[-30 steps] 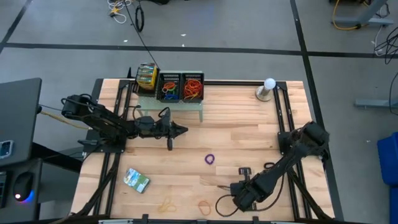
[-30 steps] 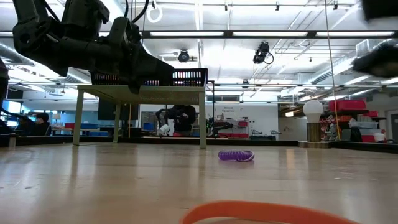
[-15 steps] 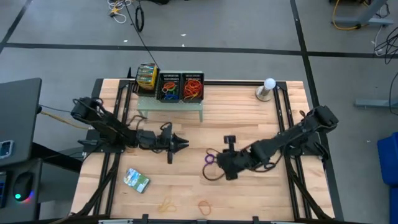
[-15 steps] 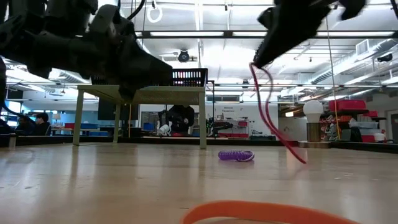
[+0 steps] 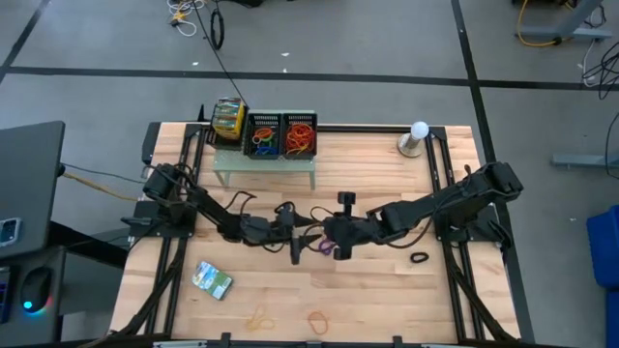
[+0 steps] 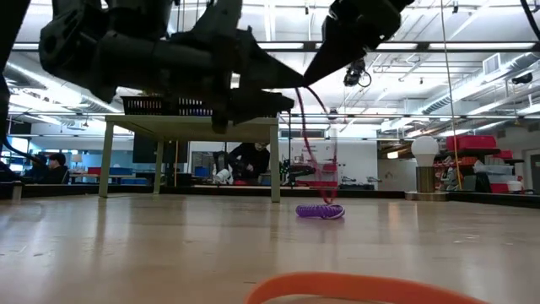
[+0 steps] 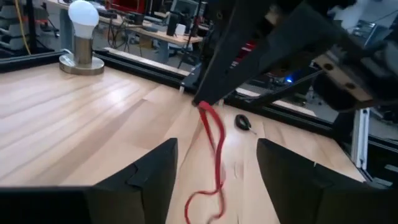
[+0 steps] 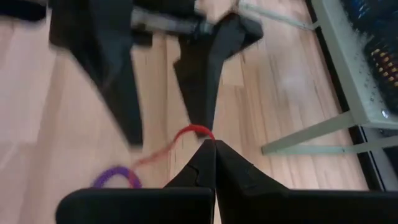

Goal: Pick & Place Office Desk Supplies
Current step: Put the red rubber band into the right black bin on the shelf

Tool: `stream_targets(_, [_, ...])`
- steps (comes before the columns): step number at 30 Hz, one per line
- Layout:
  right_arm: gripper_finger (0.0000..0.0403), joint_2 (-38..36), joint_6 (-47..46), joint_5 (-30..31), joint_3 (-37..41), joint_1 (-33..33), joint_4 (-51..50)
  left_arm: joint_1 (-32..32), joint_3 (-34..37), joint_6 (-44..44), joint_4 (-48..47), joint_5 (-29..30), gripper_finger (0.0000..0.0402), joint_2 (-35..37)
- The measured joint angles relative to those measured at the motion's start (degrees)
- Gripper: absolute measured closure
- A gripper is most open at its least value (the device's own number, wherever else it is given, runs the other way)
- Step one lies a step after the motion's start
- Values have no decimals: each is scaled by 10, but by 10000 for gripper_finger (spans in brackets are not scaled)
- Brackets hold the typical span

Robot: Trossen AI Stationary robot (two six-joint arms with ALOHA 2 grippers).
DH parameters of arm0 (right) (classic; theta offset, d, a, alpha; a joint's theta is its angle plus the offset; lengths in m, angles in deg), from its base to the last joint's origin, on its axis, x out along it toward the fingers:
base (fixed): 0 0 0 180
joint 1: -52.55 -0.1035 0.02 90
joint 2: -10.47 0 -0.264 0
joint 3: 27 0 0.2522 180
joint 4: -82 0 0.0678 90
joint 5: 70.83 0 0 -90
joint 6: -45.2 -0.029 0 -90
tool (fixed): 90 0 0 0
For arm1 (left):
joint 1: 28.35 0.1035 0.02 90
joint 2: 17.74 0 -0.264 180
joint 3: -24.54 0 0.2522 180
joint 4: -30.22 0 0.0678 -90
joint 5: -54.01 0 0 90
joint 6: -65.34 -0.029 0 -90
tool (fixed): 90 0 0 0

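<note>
Mid-handover above the counter: right gripper pinches a red rubber band, which dangles between the spread fingers of the left gripper. Next move likely calls for the left gripper to close on the band before the right lets go.

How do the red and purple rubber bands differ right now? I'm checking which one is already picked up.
The red rubber band hangs stretched long from the shut right pincer, above the table; the purple rubber band lies coiled on the wood, untouched. The open left pincer faces the red one. Both sit mid-table.

A lab: taped concrete floor, distant workbenches, ceiling strip lights.
</note>
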Motion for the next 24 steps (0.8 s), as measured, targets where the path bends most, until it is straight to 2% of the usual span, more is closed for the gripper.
stream_targets(4, [403, 0, -6, 0, 0, -1, 27, 0, -16, -22, -16, 25, 182, 0])
stream_targets(8, [403, 0, -10, -3, 0, -2, 52, 3, -26, -48, -16, 26, 217, 0])
stream_targets(14, [402, -1, -19, 17, 0, -2, 67, -1, -25, -67, -19, 29, 314, 1])
stream_targets(18, [381, -1, -23, 45, 0, -2, 65, -1, -12, -73, -22, 44, 387, 15])
stream_targets(24, [329, -11, -38, 96, 0, -3, 49, -1, 6, -82, -61, 72, 395, 69])
